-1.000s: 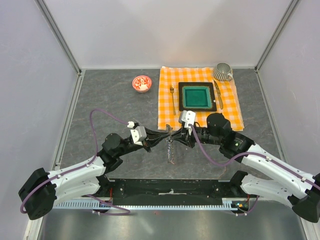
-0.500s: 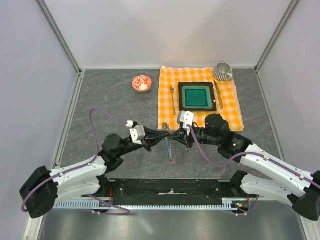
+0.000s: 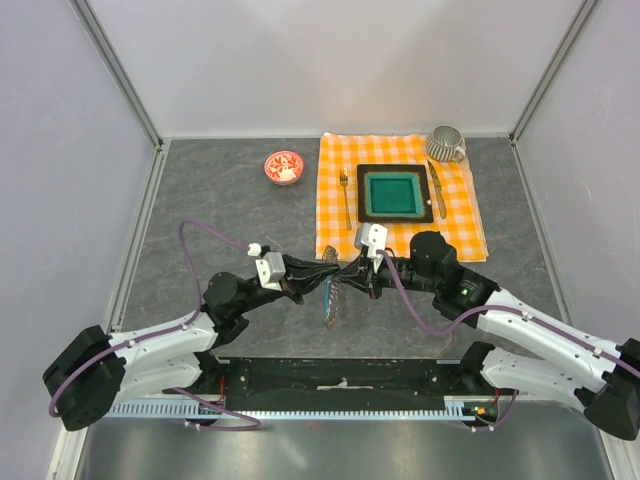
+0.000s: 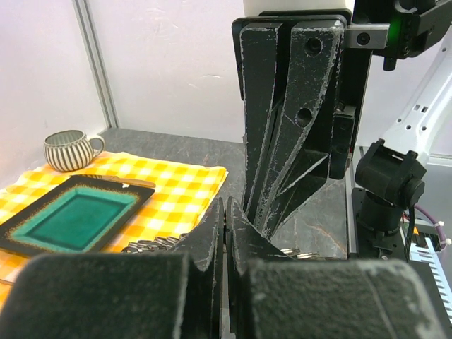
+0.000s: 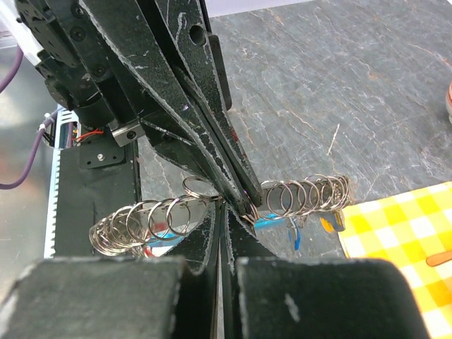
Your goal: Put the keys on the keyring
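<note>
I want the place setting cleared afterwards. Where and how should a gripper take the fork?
Probably mid-handle, from straight above, with the fingers closing across its narrow width. The fork lies flat on the checked cloth, handle pointing to the near side, with a gap to the plate.

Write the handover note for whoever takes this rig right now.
Left hand: shut, pinching the keyring mid-length.
Right hand: shut on the keyring at the same spot.
Keyring: held between both hands, by the checked cloth's corner; blue pieces hang under it.
Done: ring gripped by both hands.
Left: no keys can be made out, so check what is threaded, then add the rest.
</note>
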Action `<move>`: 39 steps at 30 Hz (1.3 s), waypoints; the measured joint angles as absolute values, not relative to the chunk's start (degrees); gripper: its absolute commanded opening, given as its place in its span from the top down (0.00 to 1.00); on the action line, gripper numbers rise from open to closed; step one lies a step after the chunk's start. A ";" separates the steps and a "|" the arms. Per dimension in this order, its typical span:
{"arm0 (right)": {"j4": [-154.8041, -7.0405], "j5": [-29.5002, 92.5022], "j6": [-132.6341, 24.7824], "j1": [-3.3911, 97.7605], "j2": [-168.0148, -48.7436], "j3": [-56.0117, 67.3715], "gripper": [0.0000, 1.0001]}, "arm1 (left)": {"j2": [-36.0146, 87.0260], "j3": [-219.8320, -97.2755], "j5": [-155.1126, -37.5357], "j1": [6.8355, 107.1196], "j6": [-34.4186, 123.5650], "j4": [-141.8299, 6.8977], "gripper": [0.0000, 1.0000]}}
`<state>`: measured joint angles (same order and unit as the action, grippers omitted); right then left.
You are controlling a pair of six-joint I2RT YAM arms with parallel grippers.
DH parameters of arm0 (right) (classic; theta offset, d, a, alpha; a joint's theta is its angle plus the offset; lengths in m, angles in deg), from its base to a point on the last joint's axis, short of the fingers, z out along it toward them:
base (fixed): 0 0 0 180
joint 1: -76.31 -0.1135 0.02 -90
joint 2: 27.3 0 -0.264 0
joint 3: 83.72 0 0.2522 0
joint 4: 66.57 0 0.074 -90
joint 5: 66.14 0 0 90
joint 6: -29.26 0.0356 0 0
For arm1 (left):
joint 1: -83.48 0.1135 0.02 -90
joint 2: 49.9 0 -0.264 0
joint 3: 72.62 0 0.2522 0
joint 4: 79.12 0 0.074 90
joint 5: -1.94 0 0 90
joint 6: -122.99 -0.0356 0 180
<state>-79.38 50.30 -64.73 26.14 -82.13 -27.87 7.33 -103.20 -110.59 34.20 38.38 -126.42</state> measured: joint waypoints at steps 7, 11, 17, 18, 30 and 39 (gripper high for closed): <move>-77.34 52.24 -63.46 26.14 -83.50 -28.35 0.88 | 9.15 -101.74 -110.56 34.22 39.85 -130.99 0.98; -77.63 52.28 -62.76 25.72 -83.59 -28.48 0.73 | 10.96 -100.95 -110.41 34.20 41.14 -134.53 0.98; -82.20 49.03 -64.01 25.88 -79.85 -28.48 0.62 | 9.34 -100.06 -110.15 33.98 41.31 -134.62 0.98; -83.22 48.44 -64.31 26.42 -78.80 -28.48 0.61 | 8.51 -99.97 -110.15 33.94 41.29 -134.27 0.98; -86.24 55.37 -66.37 34.16 -76.97 -27.80 0.62 | 4.36 -99.51 -111.18 33.76 40.83 -132.76 0.98; -80.21 62.01 -65.41 34.16 -79.26 -27.78 0.62 | 4.91 -99.51 -113.01 33.72 40.85 -132.78 0.98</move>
<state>-80.21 62.01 -65.41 34.16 -79.26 -27.78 4.91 -99.51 -113.01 33.72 40.85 -132.78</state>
